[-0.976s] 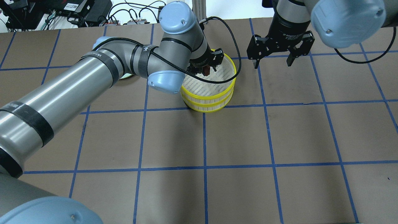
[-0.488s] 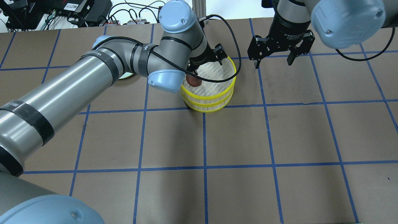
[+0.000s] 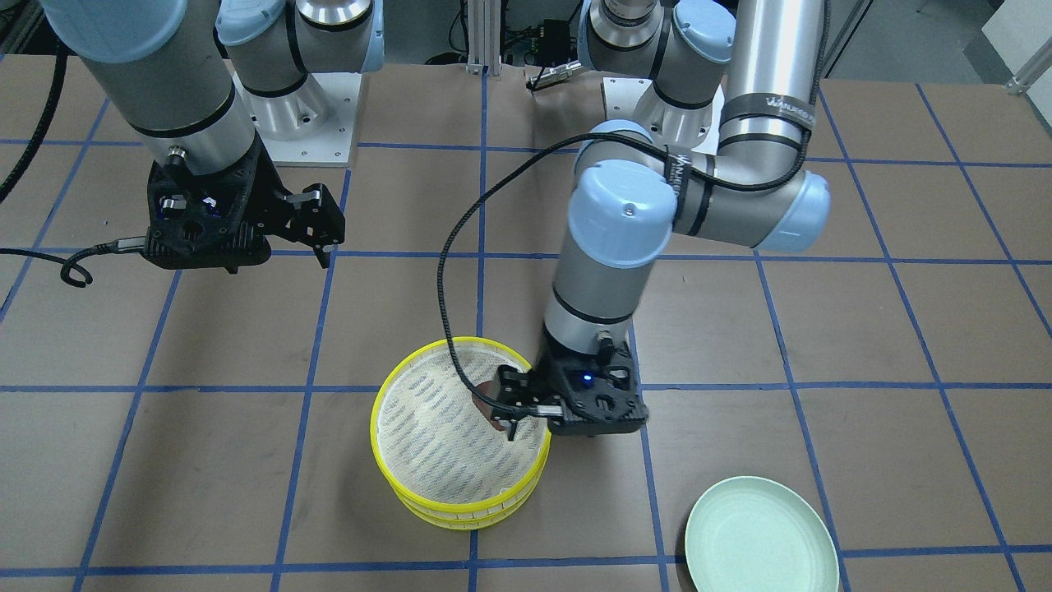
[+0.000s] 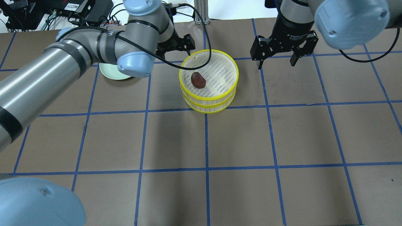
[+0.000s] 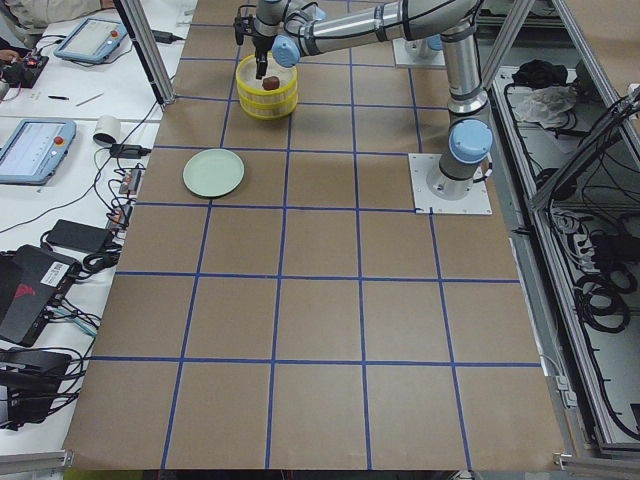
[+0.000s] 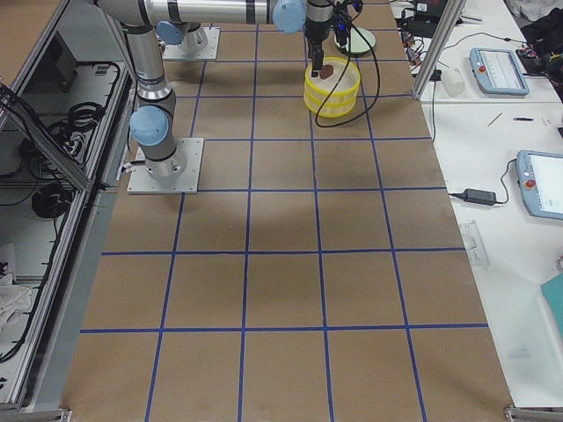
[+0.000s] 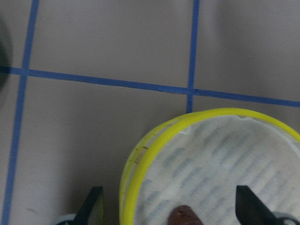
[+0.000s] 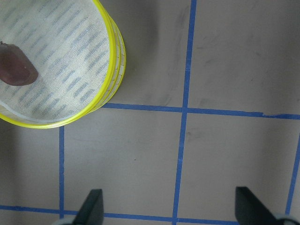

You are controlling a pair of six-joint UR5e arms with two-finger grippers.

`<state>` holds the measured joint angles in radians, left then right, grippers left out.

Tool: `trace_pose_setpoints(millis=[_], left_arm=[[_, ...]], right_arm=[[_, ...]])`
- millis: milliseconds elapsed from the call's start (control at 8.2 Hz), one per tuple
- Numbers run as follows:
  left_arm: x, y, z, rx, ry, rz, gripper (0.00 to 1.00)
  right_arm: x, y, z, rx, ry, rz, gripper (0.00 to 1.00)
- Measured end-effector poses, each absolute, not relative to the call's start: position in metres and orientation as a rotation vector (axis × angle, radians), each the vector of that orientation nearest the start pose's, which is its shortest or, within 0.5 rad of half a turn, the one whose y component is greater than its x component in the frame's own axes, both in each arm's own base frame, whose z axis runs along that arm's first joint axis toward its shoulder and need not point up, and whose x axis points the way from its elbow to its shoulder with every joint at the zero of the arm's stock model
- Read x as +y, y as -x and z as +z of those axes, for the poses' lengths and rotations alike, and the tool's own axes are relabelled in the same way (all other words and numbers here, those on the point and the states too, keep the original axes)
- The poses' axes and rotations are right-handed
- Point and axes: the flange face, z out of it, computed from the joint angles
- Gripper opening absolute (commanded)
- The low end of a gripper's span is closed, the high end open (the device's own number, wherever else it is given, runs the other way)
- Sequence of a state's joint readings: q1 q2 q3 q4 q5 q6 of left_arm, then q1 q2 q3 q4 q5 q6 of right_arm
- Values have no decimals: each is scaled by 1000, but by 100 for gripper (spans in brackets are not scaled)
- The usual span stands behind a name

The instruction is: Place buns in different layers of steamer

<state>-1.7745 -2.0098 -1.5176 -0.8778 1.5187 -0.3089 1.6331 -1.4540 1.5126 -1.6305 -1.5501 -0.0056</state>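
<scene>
The steamer (image 4: 209, 103) is two yellow-rimmed trays stacked at the table's far middle. The dark reddish-brown bun (image 4: 198, 80) lies on the top tray's white mesh, left of centre; it also shows in the right wrist view (image 8: 16, 65). The cream-white bun shows in no view. My left gripper (image 4: 183, 44) is open and empty, above the steamer's far-left rim; in the left wrist view its fingers (image 7: 93, 206) stand wide apart over the rim. My right gripper (image 4: 275, 64) is open and empty, hovering right of the steamer.
A pale green plate (image 4: 111, 72) lies left of the steamer, partly under my left arm; it also shows in the front-facing view (image 3: 760, 534). The left arm's black cable loops over the steamer's far rim. Brown table with a blue tape grid.
My left gripper opened and let go of the brown bun, which now lies in the top tray. The left arm then drew back to the left and far side. The right arm has not moved.
</scene>
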Motion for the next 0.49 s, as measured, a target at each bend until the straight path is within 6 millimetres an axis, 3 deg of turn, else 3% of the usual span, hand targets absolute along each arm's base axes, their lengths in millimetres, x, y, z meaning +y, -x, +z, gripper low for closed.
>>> trace_pose_setpoints(millis=[244,488], left_arm=[[-638,191,359,3185,113,-385,100],[-623,125,411,3145,139,-249,100]], right_arm=[[-531,-168,462,3122,100,0,100],[-531,-167,462,3128,99,0,100]])
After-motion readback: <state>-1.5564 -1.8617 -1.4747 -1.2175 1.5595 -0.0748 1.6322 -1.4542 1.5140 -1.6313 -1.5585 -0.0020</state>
